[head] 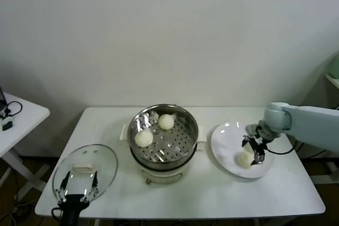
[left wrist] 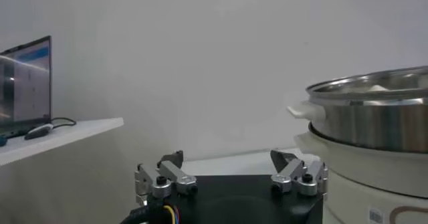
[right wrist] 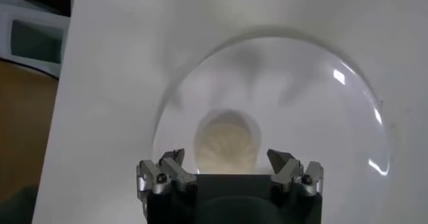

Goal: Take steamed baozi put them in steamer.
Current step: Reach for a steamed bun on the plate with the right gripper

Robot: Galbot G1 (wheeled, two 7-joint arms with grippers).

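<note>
The steel steamer (head: 164,136) stands mid-table on its white base and holds two baozi (head: 143,138) (head: 166,121). One baozi (head: 243,159) lies on the white plate (head: 228,138) at the right. My right gripper (head: 255,151) hovers just above it, open. In the right wrist view the baozi (right wrist: 226,142) sits between the spread fingers of the right gripper (right wrist: 226,157), untouched, on the plate (right wrist: 314,112). My left gripper (head: 78,191) is parked open at the front left, and in the left wrist view (left wrist: 226,156) it is empty.
A round glass lid (head: 85,170) lies at the table's front left, under the left gripper. A white side table (head: 21,117) with a laptop (left wrist: 27,85) stands further left. The steamer's side (left wrist: 374,118) rises beside the left gripper.
</note>
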